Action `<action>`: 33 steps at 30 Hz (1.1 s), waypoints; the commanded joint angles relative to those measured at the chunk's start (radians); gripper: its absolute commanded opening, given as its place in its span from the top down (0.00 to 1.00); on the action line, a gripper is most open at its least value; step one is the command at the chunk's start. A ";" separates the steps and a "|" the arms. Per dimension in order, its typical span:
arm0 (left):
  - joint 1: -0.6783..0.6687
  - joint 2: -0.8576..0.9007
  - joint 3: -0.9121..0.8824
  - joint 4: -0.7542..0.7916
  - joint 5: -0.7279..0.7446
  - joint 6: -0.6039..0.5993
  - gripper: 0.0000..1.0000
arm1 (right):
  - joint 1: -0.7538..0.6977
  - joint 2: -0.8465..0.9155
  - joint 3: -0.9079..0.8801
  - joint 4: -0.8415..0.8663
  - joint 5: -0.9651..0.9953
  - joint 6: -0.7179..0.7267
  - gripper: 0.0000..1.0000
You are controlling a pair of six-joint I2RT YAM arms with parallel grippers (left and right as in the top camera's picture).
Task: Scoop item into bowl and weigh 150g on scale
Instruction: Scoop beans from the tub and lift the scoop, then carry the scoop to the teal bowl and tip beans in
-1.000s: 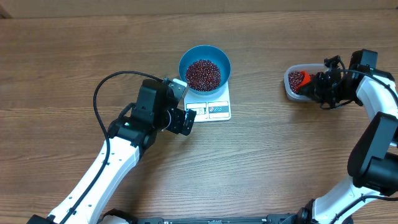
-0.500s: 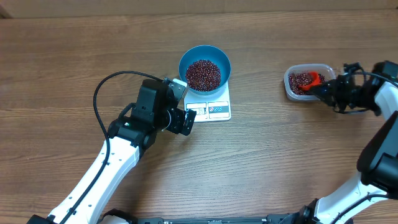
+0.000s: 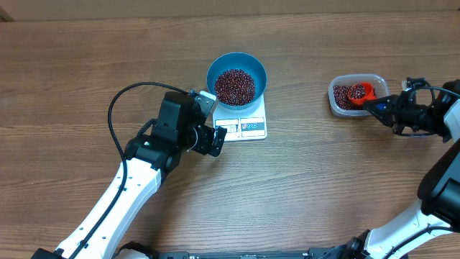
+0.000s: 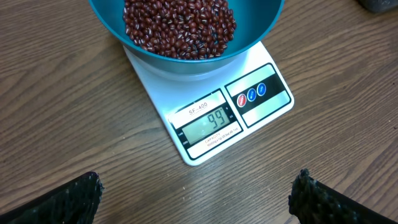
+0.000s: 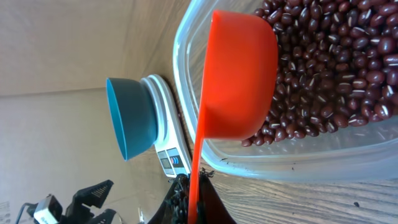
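1. Scale [image 3: 244,126] is sitting on the desk [image 3: 323,187], with its display strip and buttons facing the robot. The display [image 4: 208,126] is reading 99.
2. Blue bowl [image 3: 257,66] is resting on the scale's platform and overhanging it on the far side and on both flanks. The display strip is showing clear of the bowl's rim.
3. Beans [image 3: 235,86] are lying heaped inside the bowl, so directly over the scale. They are covering the bowl's floor, with blue wall showing all round them.
4. Clear tub [image 3: 334,106] is standing well to the right of the scale, not touching it, and is holding more beans.
5. Orange scoop [image 3: 359,92] is sitting with its cup inside the tub's outline, low over the beans there. Its handle is running out over the tub rim on the side away from the scale. The cup is loaded with beans.
6. Right claw [image 3: 384,108] is clamping the scoop's handle just beyond the tub, farther from the scale than the tub is.
7. Left claw [image 3: 213,139] is hovering by the scale's near-left corner with its jaws spread wide, gripping nothing. Its fingertips [image 4: 68,199] are showing at the bottom corners of the left wrist view, with the scale centred ahead of them.
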 commanded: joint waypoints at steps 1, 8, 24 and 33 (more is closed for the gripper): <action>0.005 -0.023 -0.009 0.003 -0.002 -0.010 0.00 | -0.025 0.005 -0.004 -0.013 -0.064 -0.050 0.96; 0.005 -0.023 -0.009 0.003 -0.003 -0.010 0.00 | -0.051 0.005 -0.004 -0.072 -0.167 -0.140 0.96; 0.005 -0.023 -0.009 0.003 -0.003 -0.009 0.00 | -0.051 0.005 -0.003 -0.179 -0.306 -0.350 0.96; 0.005 -0.022 -0.009 0.003 -0.003 -0.010 0.00 | 0.025 -0.011 0.013 -0.227 -0.344 -0.423 0.96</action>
